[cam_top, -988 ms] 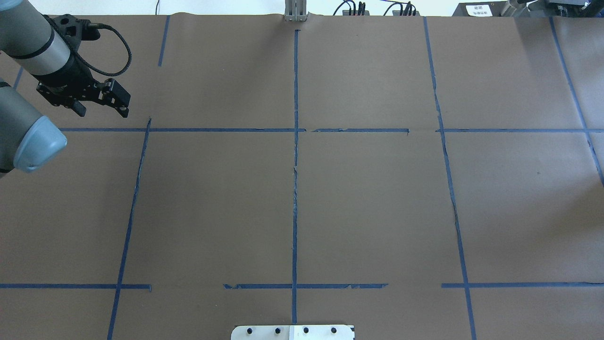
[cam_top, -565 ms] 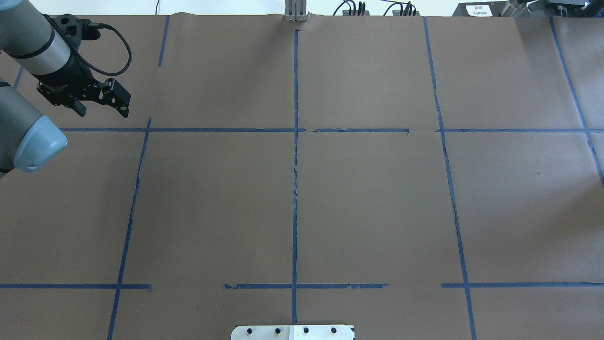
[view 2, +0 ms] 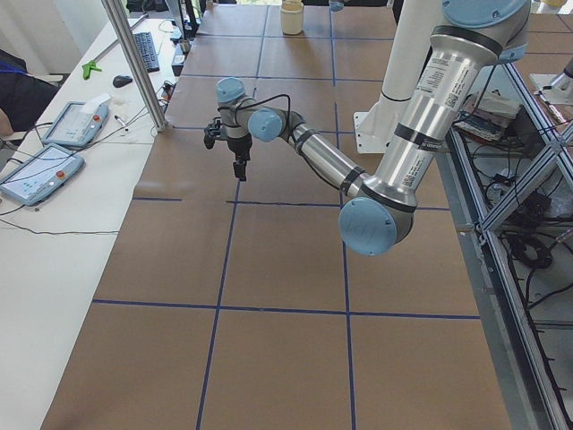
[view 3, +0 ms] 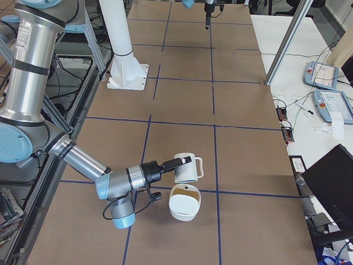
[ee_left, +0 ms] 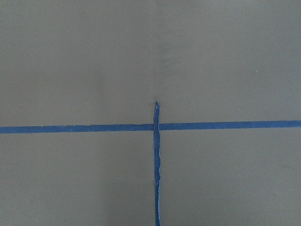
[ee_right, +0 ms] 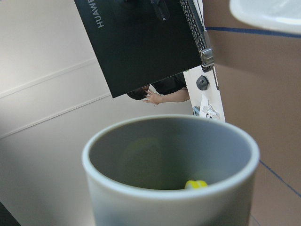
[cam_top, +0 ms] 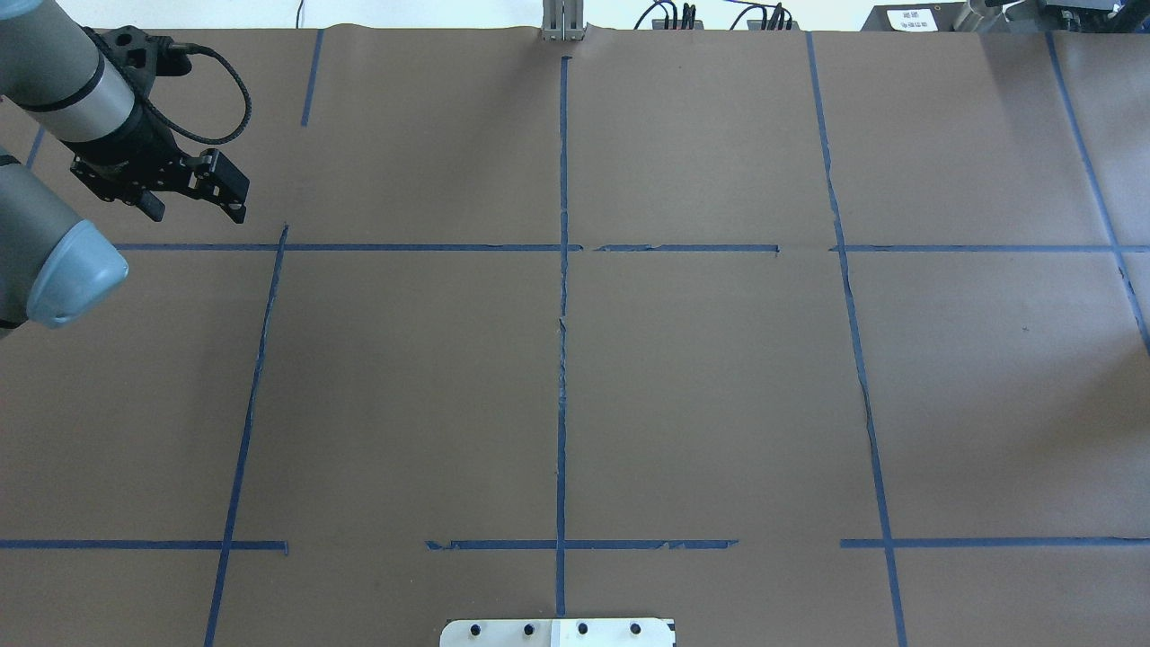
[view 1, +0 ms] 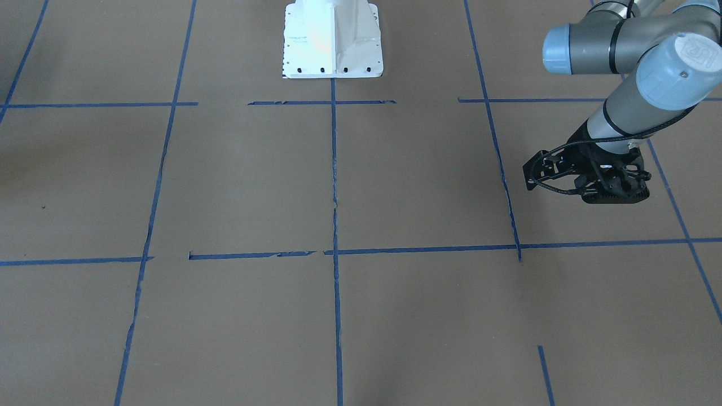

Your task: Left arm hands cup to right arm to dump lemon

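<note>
Left claw (cam_top: 196, 214) wide open, empty, over table (cam_top: 719, 404) at 10 o'clock, right claw (view 3: 177, 163) against cup (view 3: 187, 168), opening cannot be told, cup at 12 o'clock of white bowl (view 3: 185, 203), lemon (ee_right: 195, 184) inside cup

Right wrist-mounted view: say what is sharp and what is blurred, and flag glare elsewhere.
Right wrist-mounted view: the small white mug with a grey inside looms close, its near rim soft; the pale yellow lemon slice inside is a blurred spot; the black laptop lid behind is sharp, lettering readable. Exterior front-facing view: the white robot base is blown out.
</note>
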Robot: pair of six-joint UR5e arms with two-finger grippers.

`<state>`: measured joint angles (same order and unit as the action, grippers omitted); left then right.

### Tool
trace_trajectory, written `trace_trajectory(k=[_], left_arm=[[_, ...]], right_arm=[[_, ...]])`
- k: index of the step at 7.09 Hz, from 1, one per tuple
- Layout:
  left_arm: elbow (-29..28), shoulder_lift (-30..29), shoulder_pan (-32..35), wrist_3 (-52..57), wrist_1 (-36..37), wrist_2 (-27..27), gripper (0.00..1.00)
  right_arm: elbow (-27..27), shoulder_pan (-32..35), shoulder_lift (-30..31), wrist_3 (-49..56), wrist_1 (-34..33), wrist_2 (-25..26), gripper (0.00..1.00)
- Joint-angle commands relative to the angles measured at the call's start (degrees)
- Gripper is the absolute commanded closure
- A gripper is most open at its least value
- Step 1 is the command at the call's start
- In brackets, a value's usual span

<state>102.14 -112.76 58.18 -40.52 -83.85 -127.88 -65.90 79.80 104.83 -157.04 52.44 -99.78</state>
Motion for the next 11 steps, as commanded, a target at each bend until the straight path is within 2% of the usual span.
trace_trajectory(k=[1,5,9,11], left_arm=[[0.1,0.0,0.0,0.0,0.0,0.0,0.00],[0.1,0.0,0.0,0.0,0.0,0.0,0.00],[0.9,0.3,0.1,0.0,0.1,0.0,0.00],[1.0,0.4,0.1,0.0,0.1,0.0,0.00]], right_arm=[[0.2,0.0,-0.6,-8.5,1.5,2.4,0.80],[0.2,0.0,-0.7,-18.1,2.5,6.1,0.80],[0.2,0.0,-0.7,-18.2,2.5,6.2,0.80],[-0.1,0.0,-0.7,-14.3,2.2,5.7,0.77]])
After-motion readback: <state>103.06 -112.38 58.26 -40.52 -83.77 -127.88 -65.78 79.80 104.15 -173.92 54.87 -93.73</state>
